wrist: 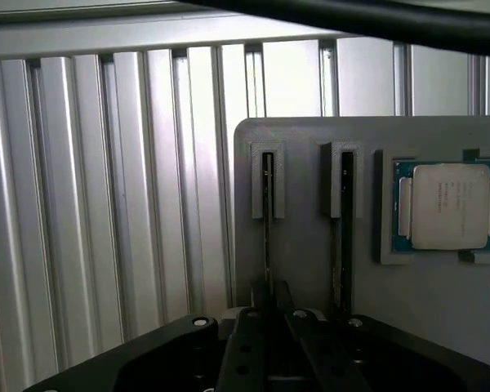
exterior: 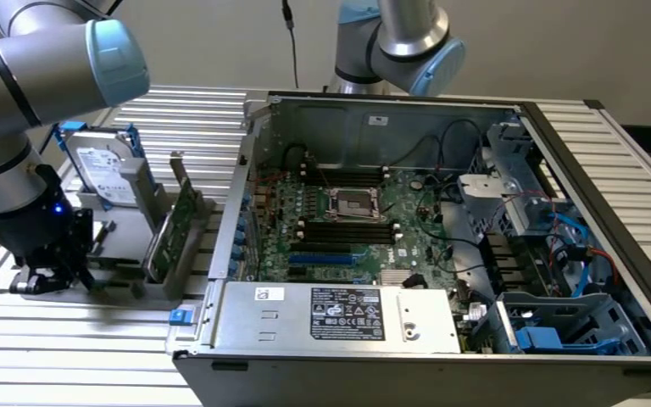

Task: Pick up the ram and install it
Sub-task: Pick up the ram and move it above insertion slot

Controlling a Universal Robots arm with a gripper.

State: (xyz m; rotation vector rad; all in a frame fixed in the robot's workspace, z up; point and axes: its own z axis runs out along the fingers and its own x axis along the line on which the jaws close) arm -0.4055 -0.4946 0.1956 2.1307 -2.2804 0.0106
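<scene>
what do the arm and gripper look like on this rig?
The arm has silver-grey round links, light blue joint caps and black seam rings. The gripper is black and blocky, with a small blue light lit just above it; the wrist view shows bright screw heads on its body.

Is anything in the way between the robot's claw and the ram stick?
Nothing visible. The gripper sits right at the ram, which stands on edge in its slot in the gray holder. A second stick stands in the next slot, beside it, not between them.
</scene>
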